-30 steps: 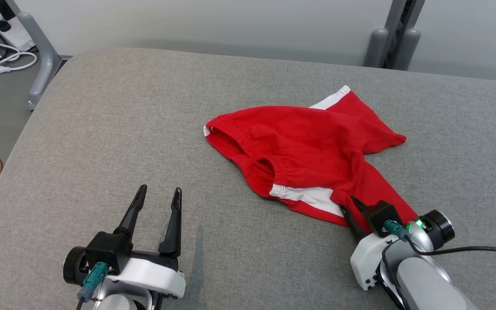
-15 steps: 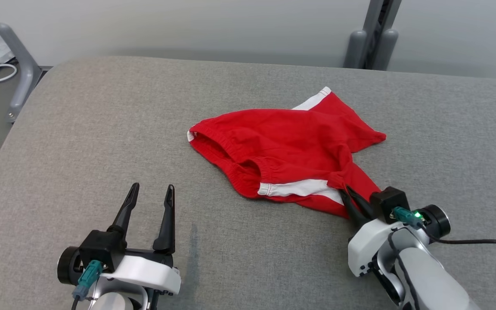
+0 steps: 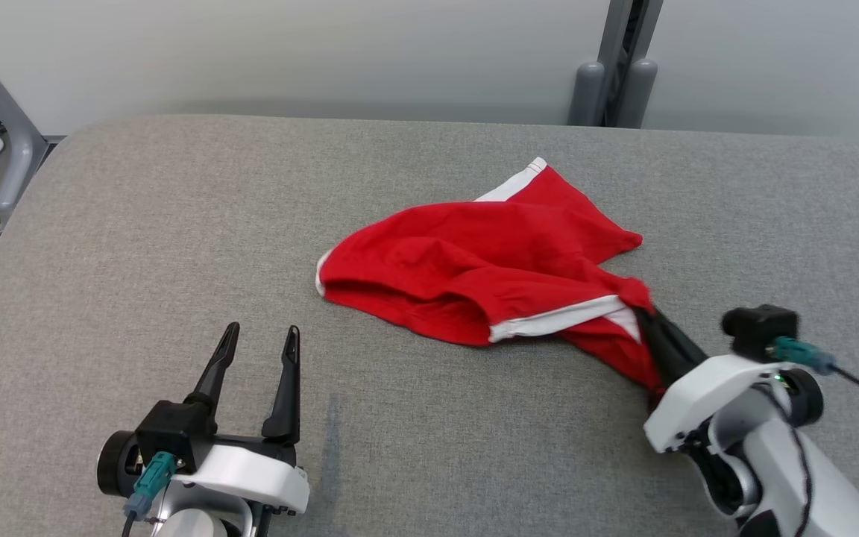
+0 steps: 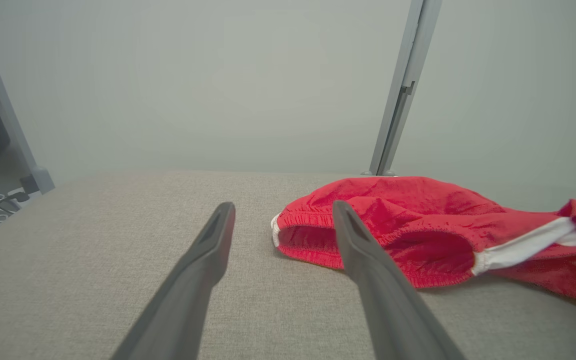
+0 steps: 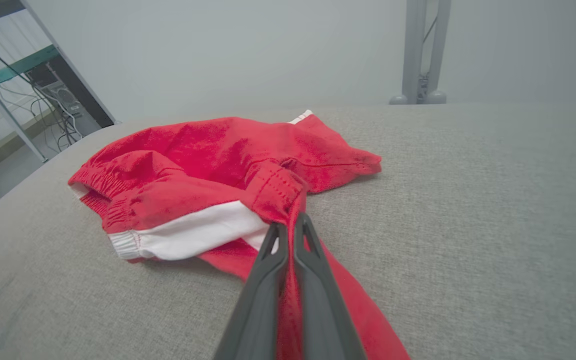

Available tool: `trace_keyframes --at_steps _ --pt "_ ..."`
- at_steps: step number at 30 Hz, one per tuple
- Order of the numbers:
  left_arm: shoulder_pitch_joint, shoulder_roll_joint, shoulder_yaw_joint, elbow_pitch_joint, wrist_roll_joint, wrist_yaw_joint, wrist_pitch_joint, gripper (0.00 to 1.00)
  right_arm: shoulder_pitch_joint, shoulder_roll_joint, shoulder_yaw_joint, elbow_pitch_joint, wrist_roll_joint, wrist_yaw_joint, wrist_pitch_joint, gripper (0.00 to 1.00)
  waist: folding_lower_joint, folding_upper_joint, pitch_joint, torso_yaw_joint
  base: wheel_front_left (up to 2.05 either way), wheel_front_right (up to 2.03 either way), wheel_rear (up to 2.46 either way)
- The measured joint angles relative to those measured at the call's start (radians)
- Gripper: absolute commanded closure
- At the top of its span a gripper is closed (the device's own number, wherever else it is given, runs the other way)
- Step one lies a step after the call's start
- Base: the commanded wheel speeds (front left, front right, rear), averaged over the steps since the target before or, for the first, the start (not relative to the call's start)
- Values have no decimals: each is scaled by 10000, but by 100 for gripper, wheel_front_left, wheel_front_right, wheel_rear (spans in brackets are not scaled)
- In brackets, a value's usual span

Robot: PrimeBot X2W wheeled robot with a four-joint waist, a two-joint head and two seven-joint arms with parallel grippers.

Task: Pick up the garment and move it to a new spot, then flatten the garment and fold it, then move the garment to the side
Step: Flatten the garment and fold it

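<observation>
Shorts [image 3: 489,261], red with white side stripes, lie crumpled on a grey padded table [image 3: 139,246], right of its middle, with the waistband opening toward the robot's left. Right gripper [image 3: 644,317] sits at the shorts' near right corner. Its two dark fingers are pressed together on a bunched fold of red cloth beside one white stripe, and the cloth gathers into a knot at the fingertips. Left gripper [image 3: 262,332] rests low at the near left, well apart from the shorts, with its fingers spread wide and holding nothing. Grey post [image 3: 612,74] stands behind the table's far edge, against a pale wall [image 3: 288,52].
</observation>
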Motion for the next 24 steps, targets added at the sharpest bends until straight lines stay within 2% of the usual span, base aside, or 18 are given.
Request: trace_keyframes --at_steps 3,4,5,6,16,24 --pt "0 2 10 42 19 -46 -2 0 65 -46 -660 36 788 -2 153 100 0 0 -12 -27 0 0 0" --pt "0 2 8 58 44 -48 0 0 73 -77 -786 67 899 -2 178 95 0 0 -15 -35 0 0 0" --pt "0 2 10 69 48 -63 -2 0 83 -94 -895 128 953 -2 238 54 0 0 -18 -44 0 0 0" --pt "0 2 10 81 52 -71 0 0 95 -94 -966 259 991 -2 314 0 0 0 -23 -51 0 0 0" --pt "7 2 29 290 102 -84 0 0 163 -128 -1244 702 29 -2 190 0 0 0 -115 -181 0 0 0" --pt "4 -2 42 211 104 -84 -2 0 38 -366 -1442 -560 -529 -2 -562 0 0 0 -272 -493 0 0 0"
